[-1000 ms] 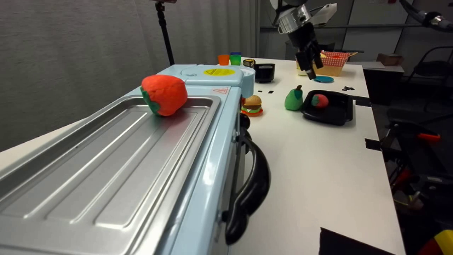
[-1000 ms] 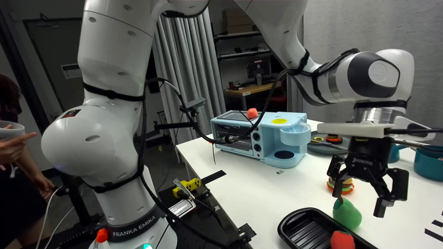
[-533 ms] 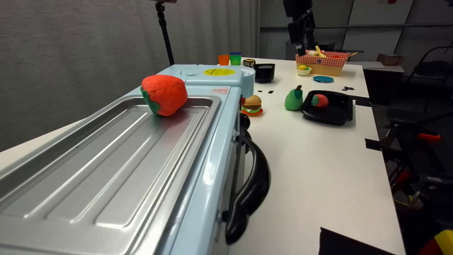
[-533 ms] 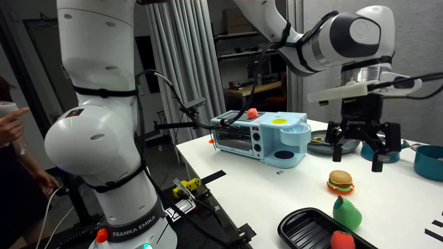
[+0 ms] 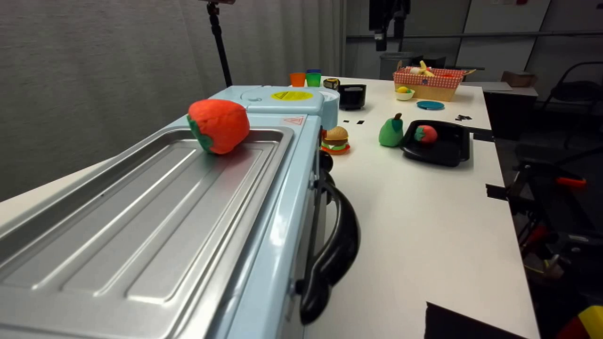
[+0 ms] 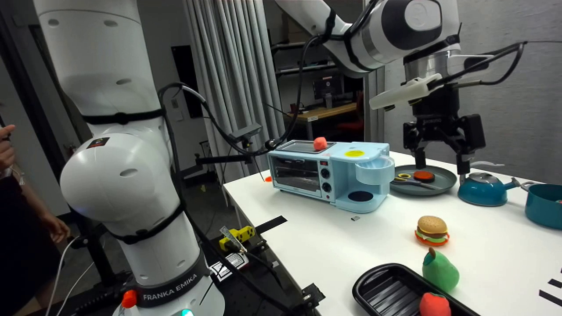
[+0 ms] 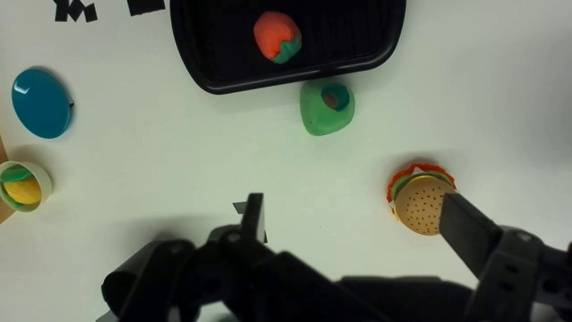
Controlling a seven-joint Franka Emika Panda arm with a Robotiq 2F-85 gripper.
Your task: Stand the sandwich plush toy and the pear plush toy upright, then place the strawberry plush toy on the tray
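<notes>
Your table [image 5: 424,226] holds the tray [image 7: 353,36], flat; your gripper [image 6: 441,166] hangs over the table, jaws spread wide, unclenched; sandwich [image 6: 432,230] upright, apart from tray; pear [image 6: 440,273] upright, slight lean, just beside tray; strawberry [image 7: 273,36] on its side inside tray

There's the white table [image 7: 196,147] below my gripper [image 6: 441,163]: sandwich [image 7: 422,203] near, pear [image 7: 324,115] standing farther out, black tray [image 7: 348,38] just beyond it!

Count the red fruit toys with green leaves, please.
2: the strawberry toy lies on the black tray; a red-orange one rests on the silver pan atop the light-blue oven. The basket and teal pot may hide more.
</notes>
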